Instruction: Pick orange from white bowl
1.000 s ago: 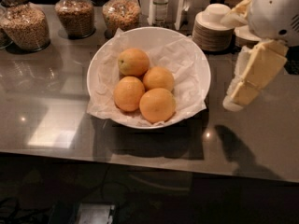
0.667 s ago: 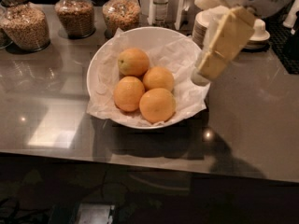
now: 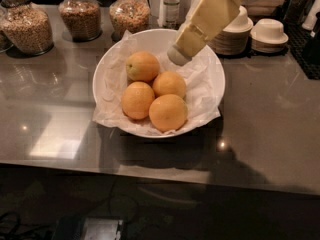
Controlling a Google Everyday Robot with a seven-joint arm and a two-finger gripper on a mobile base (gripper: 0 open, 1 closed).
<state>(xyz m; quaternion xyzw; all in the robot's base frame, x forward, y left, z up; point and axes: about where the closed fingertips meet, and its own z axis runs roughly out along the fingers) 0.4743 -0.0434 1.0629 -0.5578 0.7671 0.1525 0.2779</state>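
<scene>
The white bowl (image 3: 210, 101), wide and lined with crumpled white paper, stands in the middle of the dark grey counter. Several oranges lie in it. The orange (image 3: 143, 66) with the paler yellowish-green patch on its left side lies at the back left of the pile. Three evenly orange ones (image 3: 168, 112) lie in front of it and to its right. My gripper (image 3: 178, 55), cream-coloured, reaches down from the upper right and hangs over the bowl's back right part, just right of the orange and apart from it.
Three glass jars of grains (image 3: 80, 11) line the counter's back left. A bottle (image 3: 171, 5) stands behind the bowl. Stacks of small white paper bowls (image 3: 269, 32) sit at the back right. The counter's front edge (image 3: 160, 171) runs below the bowl.
My gripper has swung from the right side of the counter leftwards and now hangs over the bowl. The oranges and bowl have not moved.
</scene>
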